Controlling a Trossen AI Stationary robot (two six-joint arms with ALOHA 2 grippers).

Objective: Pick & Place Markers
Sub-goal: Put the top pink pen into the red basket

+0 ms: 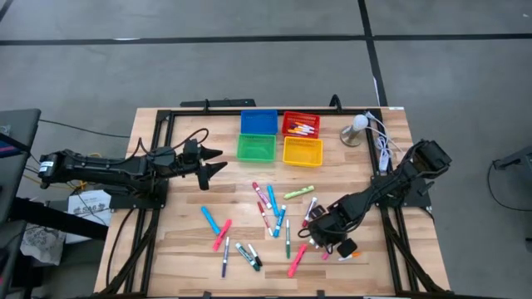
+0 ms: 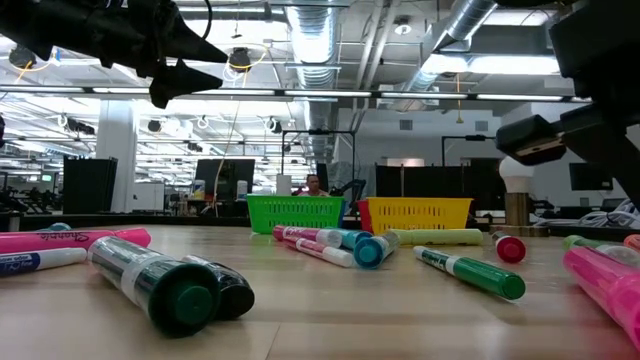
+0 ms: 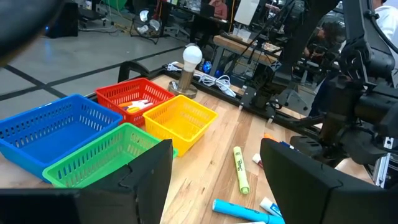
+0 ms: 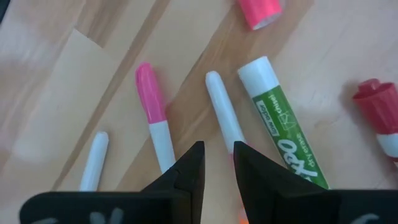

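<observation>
- Early days, by my read — only the red bin (image 1: 300,124) at the worktop's (image 1: 183,249) 12 o'clock edge holds a few markers; the blue bin (image 1: 258,121), green bin (image 1: 255,148) and yellow bin (image 1: 302,151) look empty.
- Most of the markers (image 1: 270,209) lie loose across the centre and toward 6 o'clock, a scattered spread with a pink one (image 1: 297,260) lowest.
- My right gripper (image 1: 320,238) is low over the cluster at about 4 o'clock; its wrist view shows the jaws nearly together with a narrow gap, straddling the end of a white-barrelled marker (image 4: 225,118), nothing clamped that I can see.
- My left gripper (image 1: 218,160) hovers at 9 o'clock, jaws apart and empty, facing the bins.
- Nearly all the sorting is left, I'd judge.
</observation>
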